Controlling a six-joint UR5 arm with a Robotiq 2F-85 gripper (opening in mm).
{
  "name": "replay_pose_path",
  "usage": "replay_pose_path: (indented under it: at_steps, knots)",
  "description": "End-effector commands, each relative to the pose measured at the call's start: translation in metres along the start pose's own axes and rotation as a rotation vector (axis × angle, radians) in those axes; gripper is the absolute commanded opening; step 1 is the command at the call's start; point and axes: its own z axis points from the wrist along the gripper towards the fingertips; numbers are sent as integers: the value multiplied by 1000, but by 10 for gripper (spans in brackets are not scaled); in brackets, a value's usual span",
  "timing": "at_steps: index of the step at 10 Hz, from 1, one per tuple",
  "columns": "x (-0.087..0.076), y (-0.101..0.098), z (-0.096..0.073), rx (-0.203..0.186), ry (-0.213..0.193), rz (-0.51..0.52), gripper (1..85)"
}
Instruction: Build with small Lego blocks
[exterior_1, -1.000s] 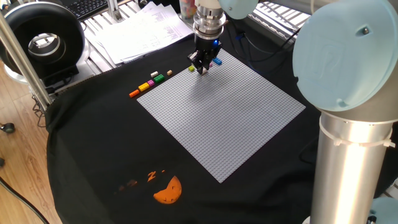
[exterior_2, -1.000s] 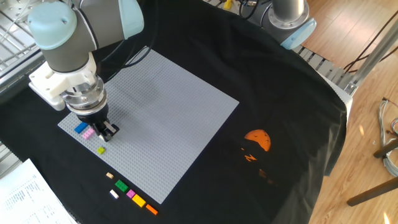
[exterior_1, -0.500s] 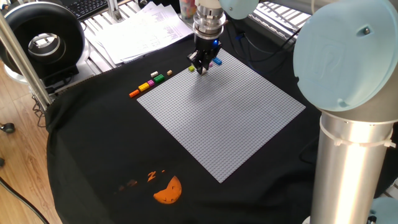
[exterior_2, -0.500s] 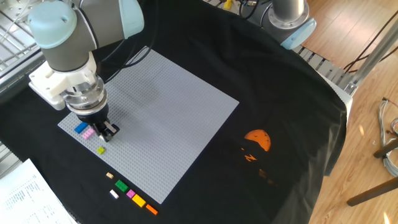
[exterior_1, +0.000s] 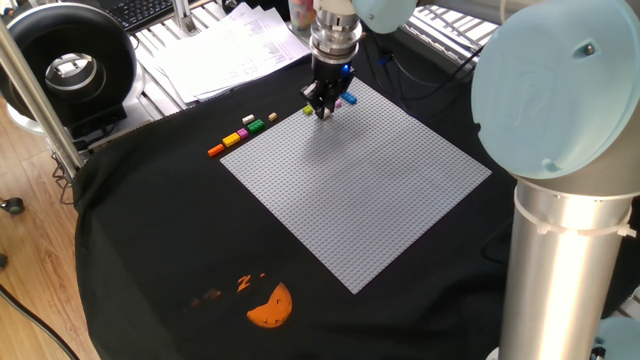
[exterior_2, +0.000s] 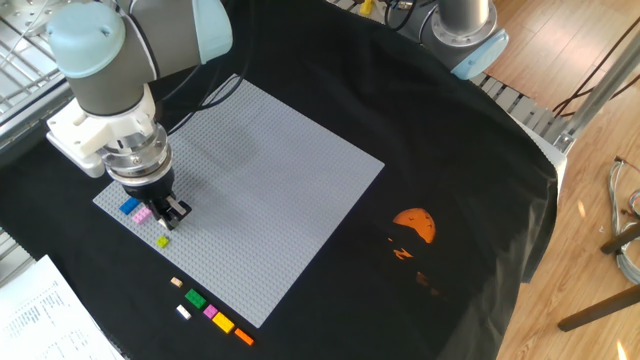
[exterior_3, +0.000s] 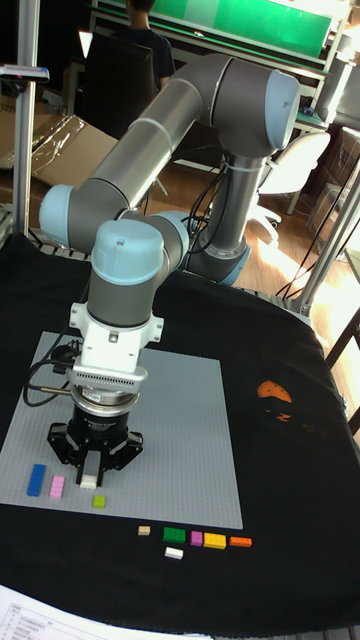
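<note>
At the baseplate's (exterior_3: 180, 440) near edge, my gripper (exterior_3: 93, 478) points straight down, fingertips on the studs, pinching a white brick (exterior_3: 91, 481) between them. Blue brick (exterior_3: 37, 479) and pink brick (exterior_3: 57, 486) sit on the plate just beside it, side by side. A lime brick (exterior_3: 99, 501) lies on the plate on the gripper's other side, close to the edge. Off the plate, on the black cloth (exterior_2: 470, 200), a short row: tan (exterior_3: 144, 530), green (exterior_3: 174, 535), magenta (exterior_3: 196, 538), yellow (exterior_3: 214, 541), orange (exterior_3: 240, 542), with another white one (exterior_3: 173, 552) in front of the green. An orange half-round print (exterior_2: 414, 224) lies well apart, on the cloth past the plate.
</note>
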Motion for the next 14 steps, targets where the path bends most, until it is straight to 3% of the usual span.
replay_pose_path:
  at_steps: [1, 4, 14]
  knots:
    - [0, 0, -2, -9, -7, 1, 143]
    - [9, -2, -8, -12, 20, -21, 137]
    - [3, -1, -4, -13, 7, -27, 133]
